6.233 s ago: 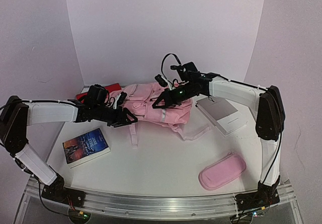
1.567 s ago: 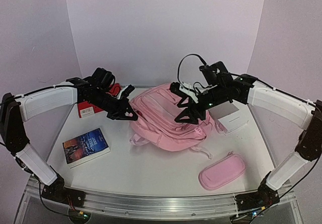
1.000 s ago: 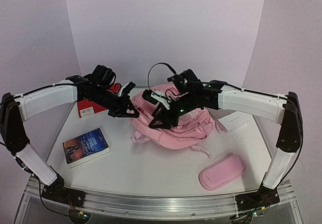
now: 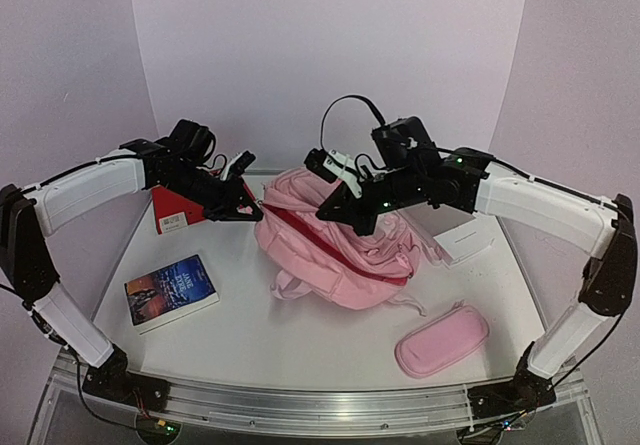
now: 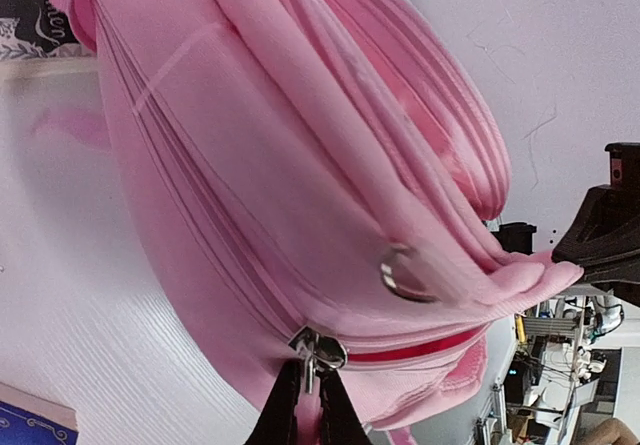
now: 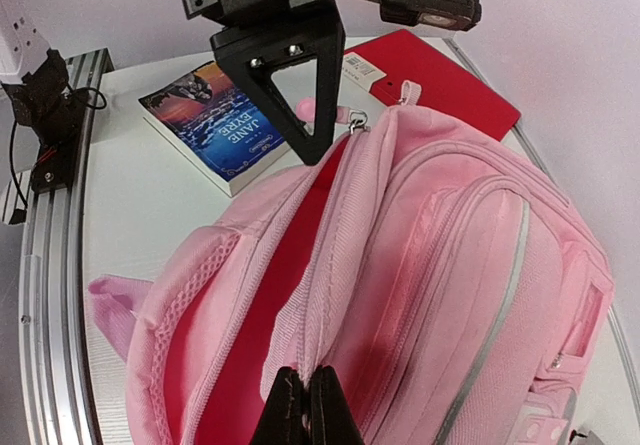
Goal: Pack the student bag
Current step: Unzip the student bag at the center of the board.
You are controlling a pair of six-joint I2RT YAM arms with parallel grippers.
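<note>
We see the bag (image 4: 340,255) in the middle of the bench (image 4: 300,355), between the two arms, its main zip open along the top and red lining showing. The left claw (image 5: 305,410) is pinched narrow on the zip pull (image 5: 316,349) at the bag's left end. The right claw (image 6: 306,405) is closed on the fabric rim of the opening, though how much cloth it has is hard to tell from here. We judge the mouth is being held apart for loading, yet both claws are busy, and the book (image 4: 171,290), case (image 4: 442,340) and red folder (image 4: 172,210) lie outside. The risks: the small pull could slip from that thin pinch, or the rim could slide free, and the soft mouth would sag shut. Pulling the two ends too far apart could also drag the bag across the bench or tip it.
</note>
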